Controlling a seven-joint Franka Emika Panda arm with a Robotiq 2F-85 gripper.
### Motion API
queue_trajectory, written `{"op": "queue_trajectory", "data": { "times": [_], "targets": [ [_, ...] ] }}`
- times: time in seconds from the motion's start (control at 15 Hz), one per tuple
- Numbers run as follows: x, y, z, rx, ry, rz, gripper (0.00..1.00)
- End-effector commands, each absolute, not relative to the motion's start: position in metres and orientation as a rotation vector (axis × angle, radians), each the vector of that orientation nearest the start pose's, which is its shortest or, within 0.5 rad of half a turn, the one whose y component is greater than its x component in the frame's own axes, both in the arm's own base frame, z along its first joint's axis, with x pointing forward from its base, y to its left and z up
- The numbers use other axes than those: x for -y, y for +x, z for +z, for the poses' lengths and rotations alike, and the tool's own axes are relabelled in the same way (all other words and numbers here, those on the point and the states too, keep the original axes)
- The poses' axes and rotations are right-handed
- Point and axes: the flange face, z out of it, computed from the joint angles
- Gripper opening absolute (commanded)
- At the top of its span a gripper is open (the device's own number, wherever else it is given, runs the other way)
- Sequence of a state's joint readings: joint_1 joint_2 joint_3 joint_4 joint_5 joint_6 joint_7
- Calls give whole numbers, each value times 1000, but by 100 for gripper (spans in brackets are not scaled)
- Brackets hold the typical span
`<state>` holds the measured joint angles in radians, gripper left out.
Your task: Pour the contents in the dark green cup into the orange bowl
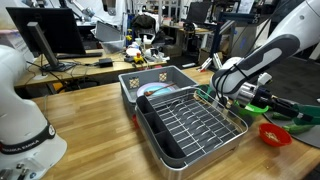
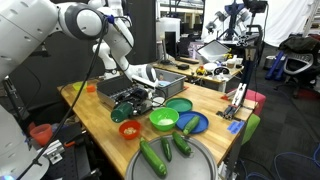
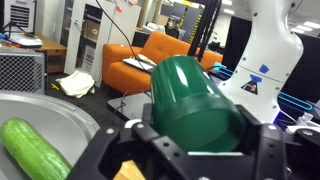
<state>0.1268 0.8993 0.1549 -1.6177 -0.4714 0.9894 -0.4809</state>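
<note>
there, dark green cup (image 3: pixel 195 105) clasped, inside hidden

Glossy, smooth plastic on dark green cup (image 3: pixel 195 105); shiny metal wire on rack (image 1: pixel 200 120); beneath that rack, matt wooden table (image 1: pixel 90 112).

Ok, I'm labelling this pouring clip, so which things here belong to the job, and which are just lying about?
In the job: dark green cup, gripped in the claw; orange bowl.

Lying about: bright green bowl; blue dish; cucumbers; dish rack.
</note>
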Motion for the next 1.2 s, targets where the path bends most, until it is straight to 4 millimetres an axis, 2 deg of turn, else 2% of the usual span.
{"op": "queue_trajectory", "data": {
  "times": [0.0, 0.6, 1.13],
  "targets": [
    [-76, 500, 115, 1091, -2181, 2311, 53],
    [-66, 512, 126, 1061, -2305, 2140, 53],
    [-68, 514, 137, 1068, -2352, 2026, 53]
  ]
}}
